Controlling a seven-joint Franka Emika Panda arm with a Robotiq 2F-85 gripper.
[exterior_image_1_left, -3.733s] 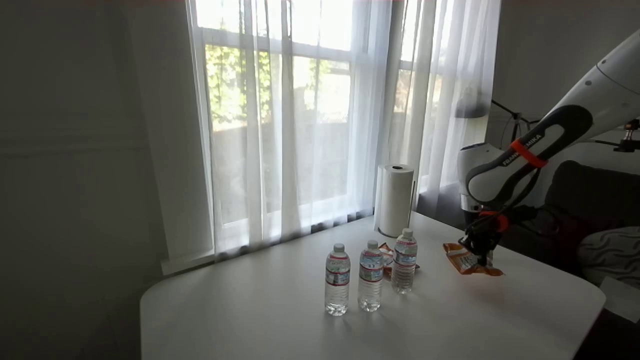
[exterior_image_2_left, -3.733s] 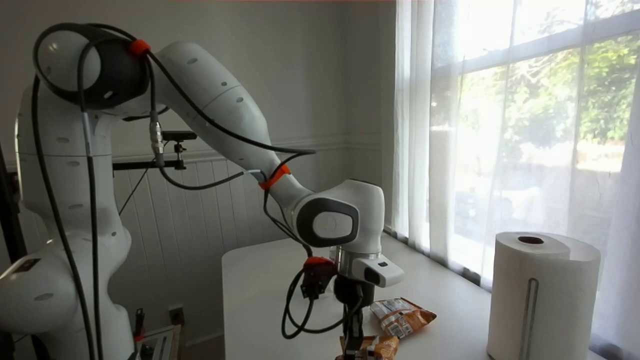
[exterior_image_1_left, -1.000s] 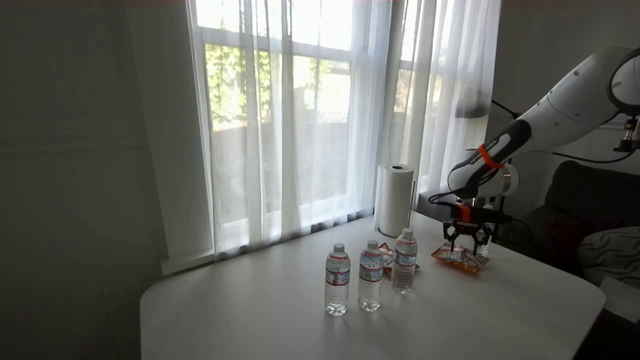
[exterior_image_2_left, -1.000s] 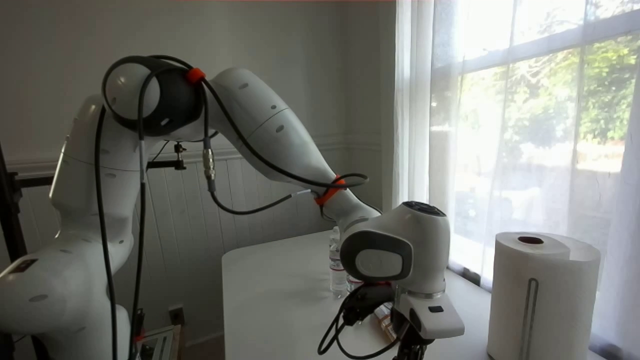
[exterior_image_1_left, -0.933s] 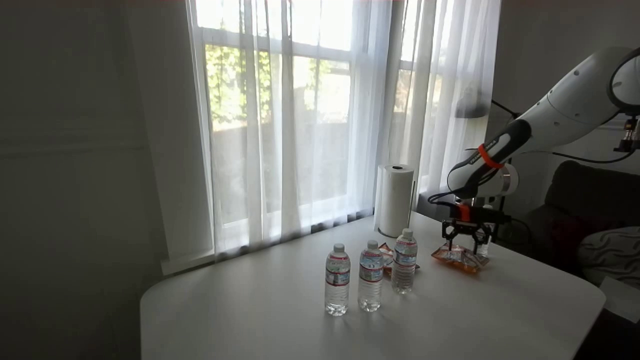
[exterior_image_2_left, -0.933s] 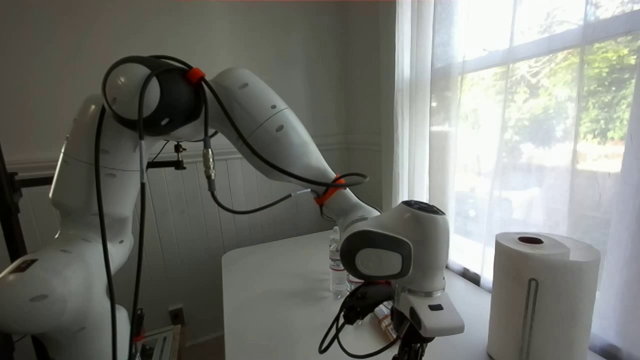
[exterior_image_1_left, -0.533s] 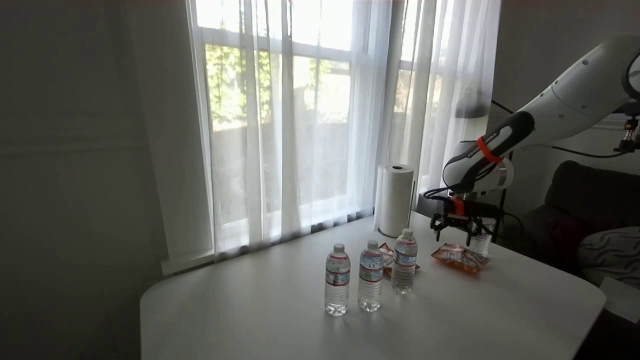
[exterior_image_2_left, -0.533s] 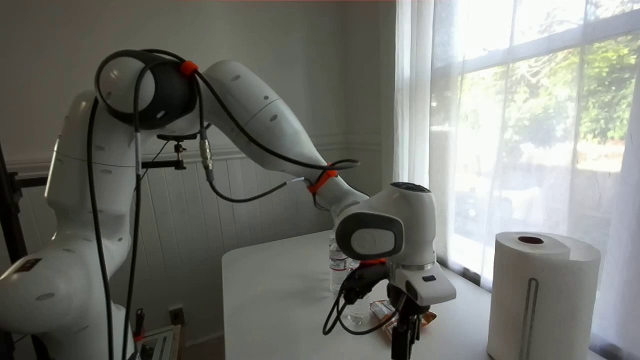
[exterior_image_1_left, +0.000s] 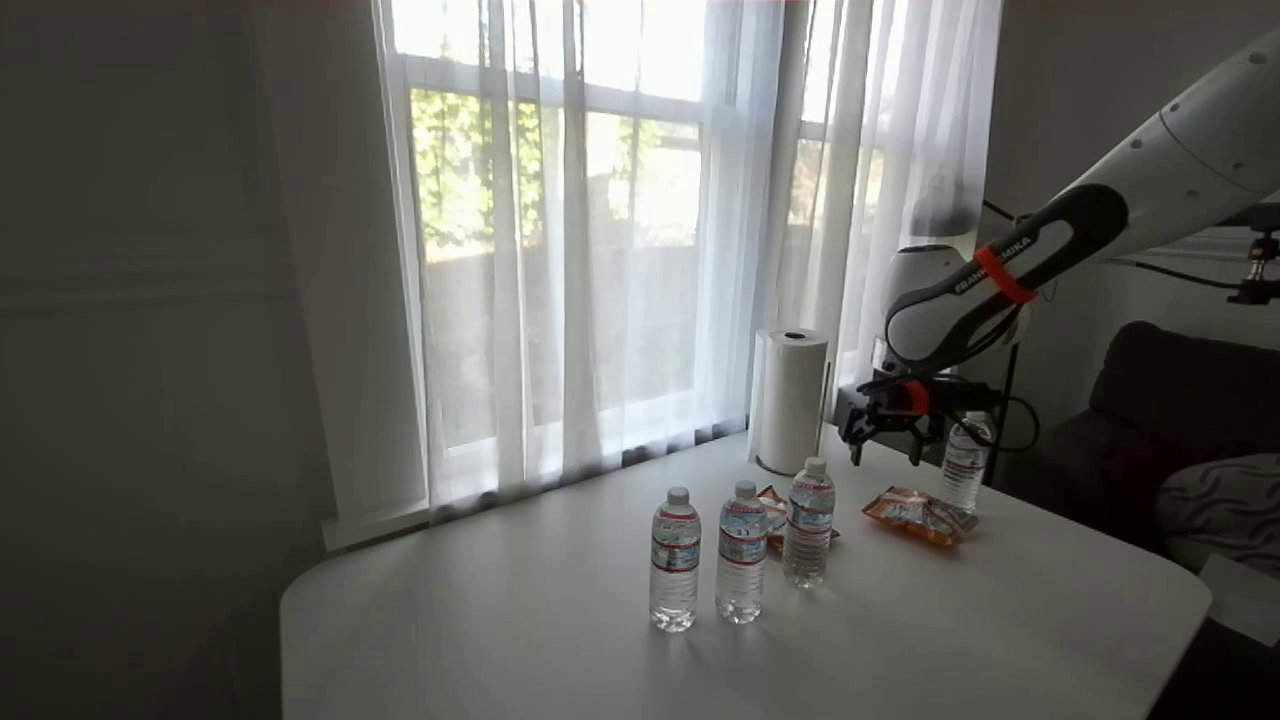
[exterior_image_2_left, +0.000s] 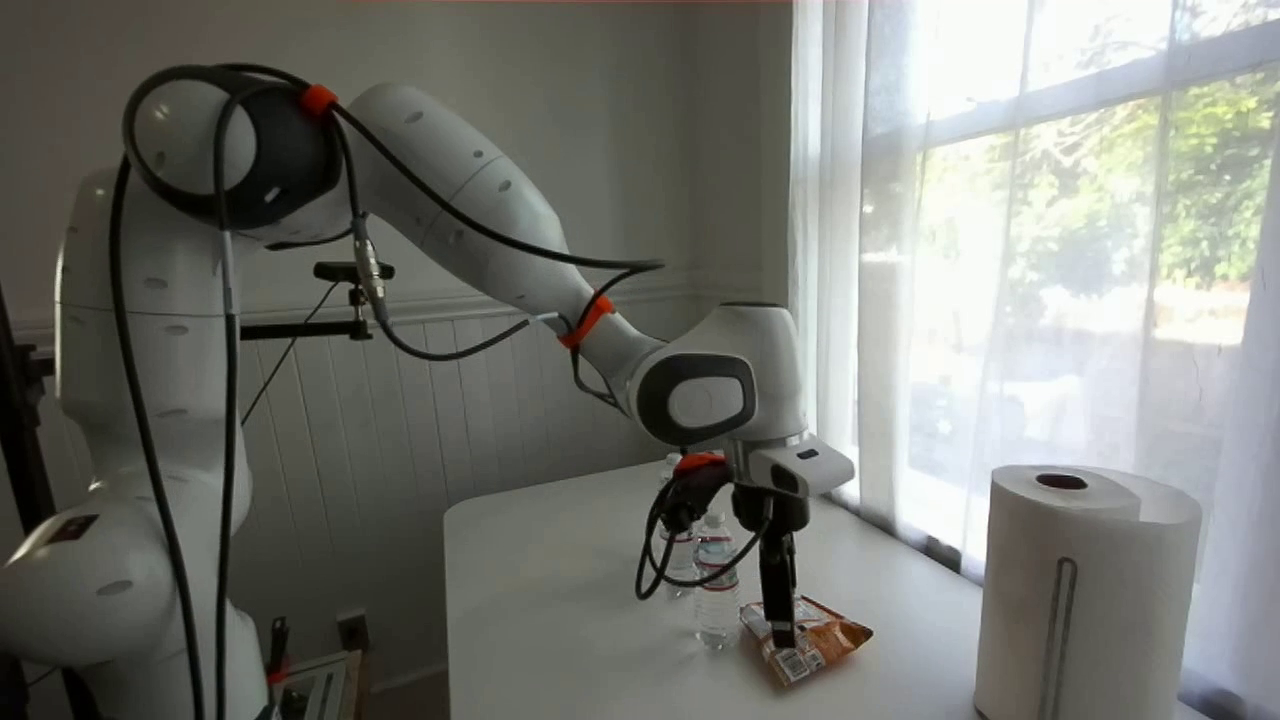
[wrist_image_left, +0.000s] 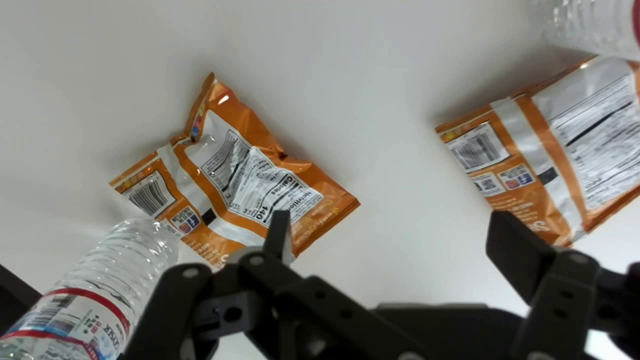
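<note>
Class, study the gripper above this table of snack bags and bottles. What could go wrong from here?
The open gripper, if lowered onto the creased orange bag, might knock over the upright bottle close by its corner. That bag lies low, so the fingers could slip or pinch only an edge. The second bag has another bottle close beside it, which could get bumped if the gripper goes that way.
</note>
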